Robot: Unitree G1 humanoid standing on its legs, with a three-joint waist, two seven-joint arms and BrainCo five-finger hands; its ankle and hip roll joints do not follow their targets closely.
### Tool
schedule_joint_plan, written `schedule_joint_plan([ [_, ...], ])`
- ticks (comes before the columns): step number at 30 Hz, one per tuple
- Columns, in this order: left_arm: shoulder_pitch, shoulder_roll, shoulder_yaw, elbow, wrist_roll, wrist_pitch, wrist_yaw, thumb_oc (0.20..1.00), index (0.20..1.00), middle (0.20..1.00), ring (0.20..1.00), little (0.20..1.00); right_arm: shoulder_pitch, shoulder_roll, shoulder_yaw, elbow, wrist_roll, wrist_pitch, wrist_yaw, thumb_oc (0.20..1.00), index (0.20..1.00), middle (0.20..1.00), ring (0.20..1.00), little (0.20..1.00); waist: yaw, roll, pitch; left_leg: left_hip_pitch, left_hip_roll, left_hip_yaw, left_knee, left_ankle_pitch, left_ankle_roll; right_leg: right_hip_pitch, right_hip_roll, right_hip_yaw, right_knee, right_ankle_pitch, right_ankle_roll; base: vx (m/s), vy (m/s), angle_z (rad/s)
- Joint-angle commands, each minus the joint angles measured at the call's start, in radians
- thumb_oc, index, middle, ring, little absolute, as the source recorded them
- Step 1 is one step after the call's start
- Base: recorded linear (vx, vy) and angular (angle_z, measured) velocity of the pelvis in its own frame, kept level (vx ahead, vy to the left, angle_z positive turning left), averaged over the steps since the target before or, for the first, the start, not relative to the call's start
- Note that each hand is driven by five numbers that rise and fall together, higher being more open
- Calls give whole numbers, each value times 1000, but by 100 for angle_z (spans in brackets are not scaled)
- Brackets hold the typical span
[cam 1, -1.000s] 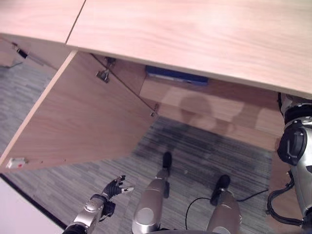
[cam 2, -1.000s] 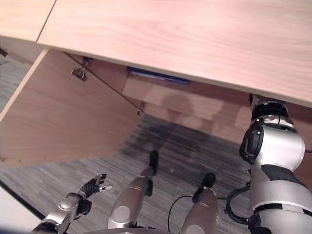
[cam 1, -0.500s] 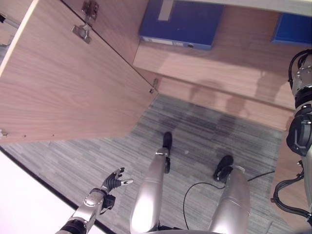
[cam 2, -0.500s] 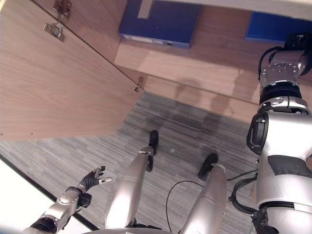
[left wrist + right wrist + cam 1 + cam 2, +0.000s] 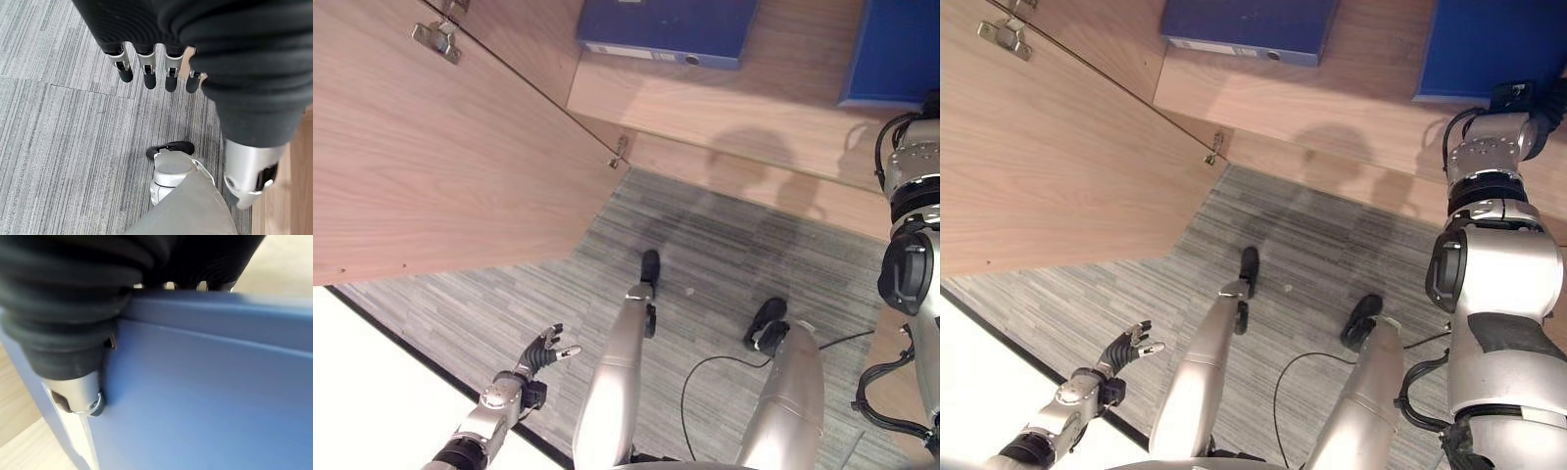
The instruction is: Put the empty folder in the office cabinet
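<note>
The right hand point(image 5: 73, 293) is clamped over the top edge of the blue folder point(image 5: 1489, 49), held nearly flat at the cabinet shelf point(image 5: 1332, 108), while the left hand point(image 5: 546, 351) hangs open, well apart.

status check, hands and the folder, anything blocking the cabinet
Right hand shut on blue folder, at the cabinet shelf. Left hand open, idle, low over the carpet. Second folder lies on the shelf. Door open; nothing blocking.

One folder lies in the cabinet point(image 5: 1351, 108), door point(image 5: 1048, 157) at left.
</note>
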Motion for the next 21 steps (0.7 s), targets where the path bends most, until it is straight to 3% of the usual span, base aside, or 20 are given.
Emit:
schedule_joint_plan([
  [1, 19, 45, 10, 26, -8, -7, 8, 1000, 1000, 1000, 1000, 1000, 44, -19, -7, -36, 5, -14, 3, 200, 200, 200, 200, 200, 13, 11, -6, 9, -27, -19, 121, -280, 41, 14, 69, 38, -38, -79, 92, 22, -42, 1],
  [10, 25, 74, 6, -5, -10, -9, 5, 1000, 1000, 1000, 1000, 1000, -28, -65, 25, -48, -1, -31, -31, 200, 200, 200, 200, 200, 19, 14, -13, 33, -33, -24, 69, -262, 33, 24, 66, 36, -49, -80, 98, 5, -7, 0],
  [21, 49, 112, -34, -14, 19, -14, 23, 1000, 1000, 1000, 1000, 1000, -227, -130, 126, -19, -15, -45, -162, 200, 200, 200, 200, 200, 34, 21, -49, 81, -44, -27, -23, -230, 20, 46, 55, 30, -78, -75, 106, 16, -2, 3],
])
